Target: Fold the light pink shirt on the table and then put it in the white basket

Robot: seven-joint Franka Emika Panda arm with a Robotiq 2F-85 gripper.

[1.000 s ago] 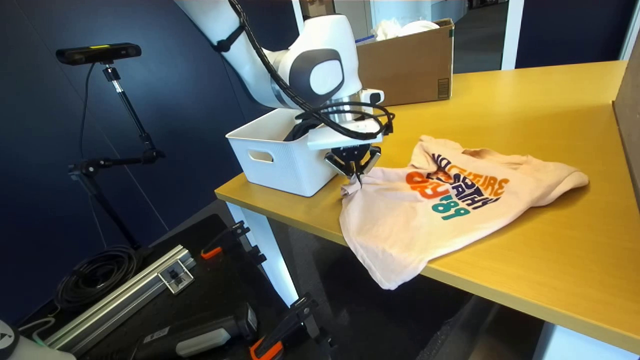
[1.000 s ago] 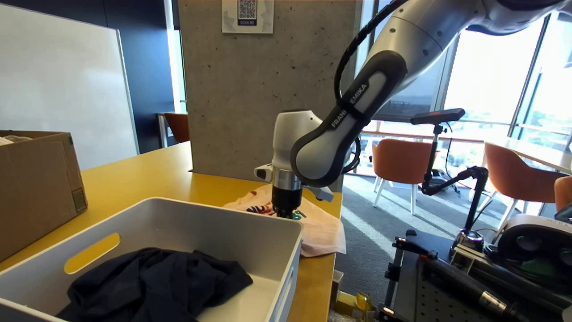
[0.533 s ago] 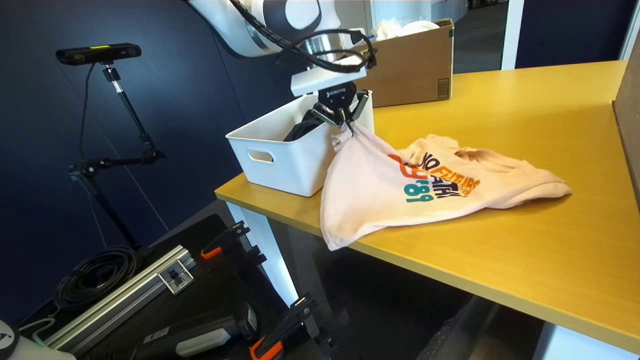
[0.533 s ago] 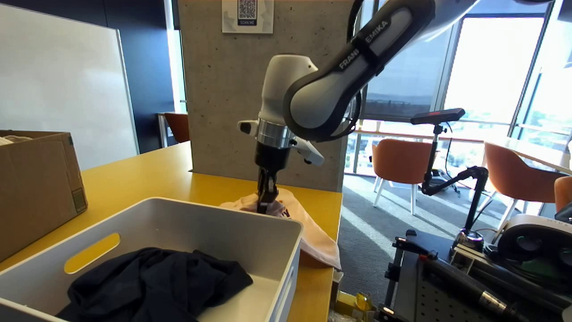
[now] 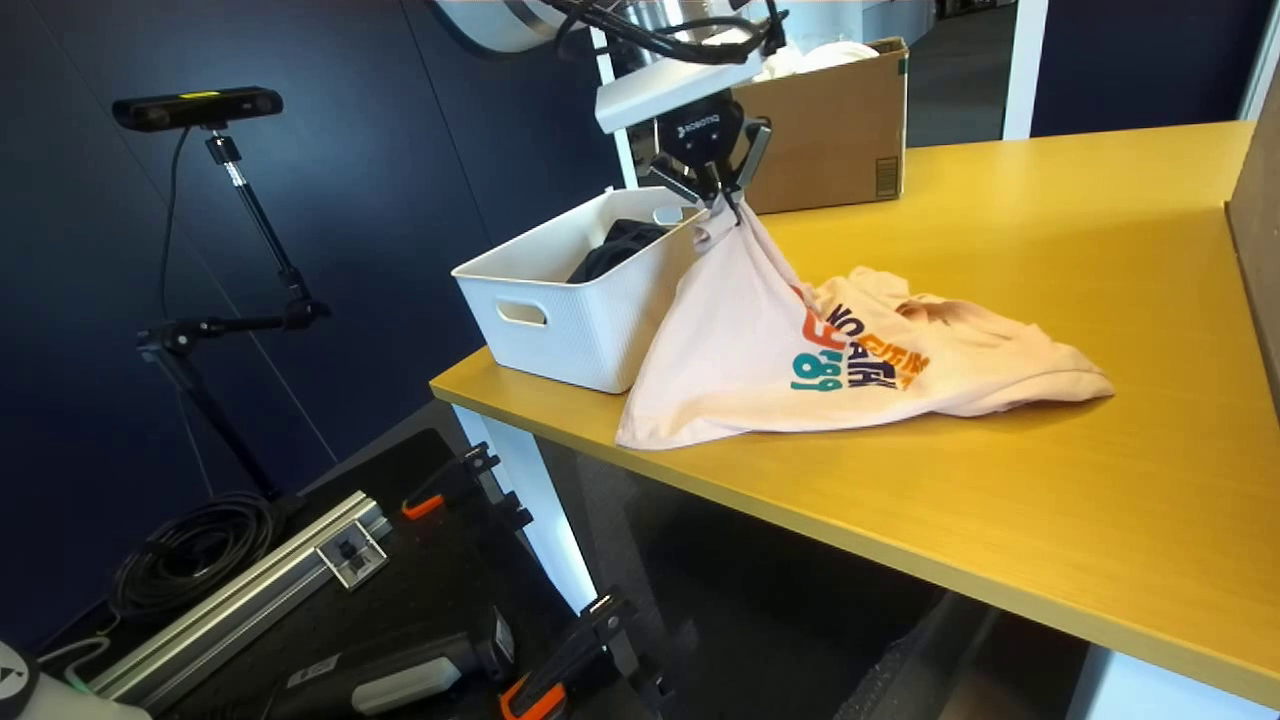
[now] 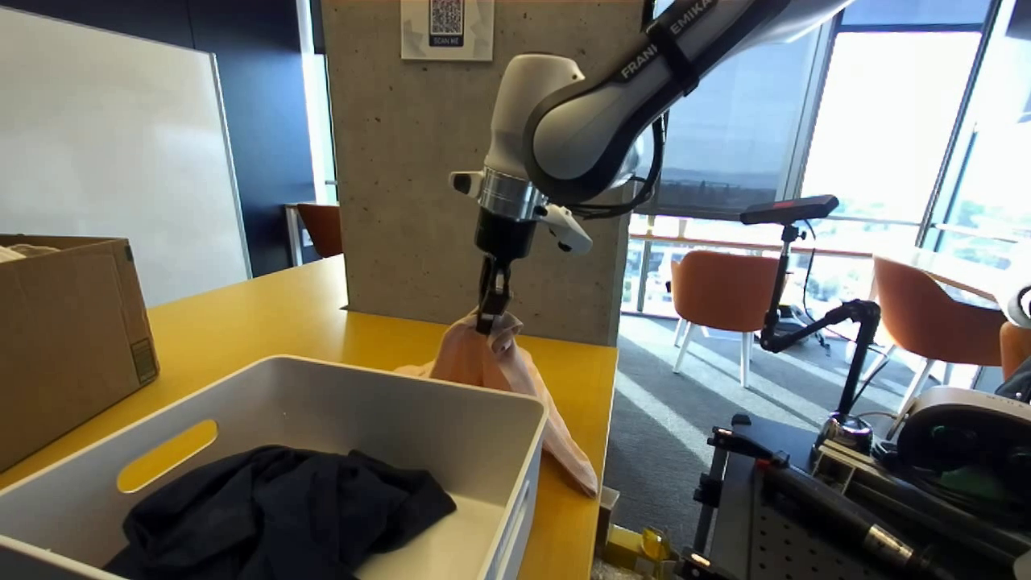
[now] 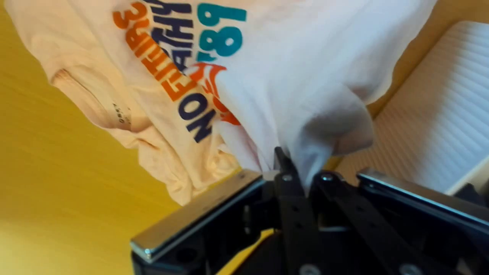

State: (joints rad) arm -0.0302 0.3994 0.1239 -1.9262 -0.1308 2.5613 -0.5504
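The light pink shirt (image 5: 760,350) lies partly bunched on the yellow table (image 5: 1100,520), with one corner lifted. My gripper (image 5: 722,203) is shut on that corner and holds it above the table, beside the white basket (image 5: 570,330). The shirt's lower hem reaches the table's edge, and its collar part rests on the table. In an exterior view the gripper (image 6: 488,322) pinches the shirt (image 6: 467,358) behind the basket's rim (image 6: 403,380). In the wrist view the cloth (image 7: 298,65) runs up between the fingertips (image 7: 300,175), print showing; the basket's ribbed wall (image 7: 439,107) is close by.
Dark navy cloth (image 6: 282,507) lies inside the basket. A brown cardboard box (image 5: 830,140) stands behind the basket on the table; it also shows in an exterior view (image 6: 72,338). A concrete pillar (image 6: 475,185) stands at the table beyond the arm.
My gripper has risen from near the table top with the shirt's corner in it. The shirt has been drawn toward the basket, and its hem has come up from hanging over the edge.
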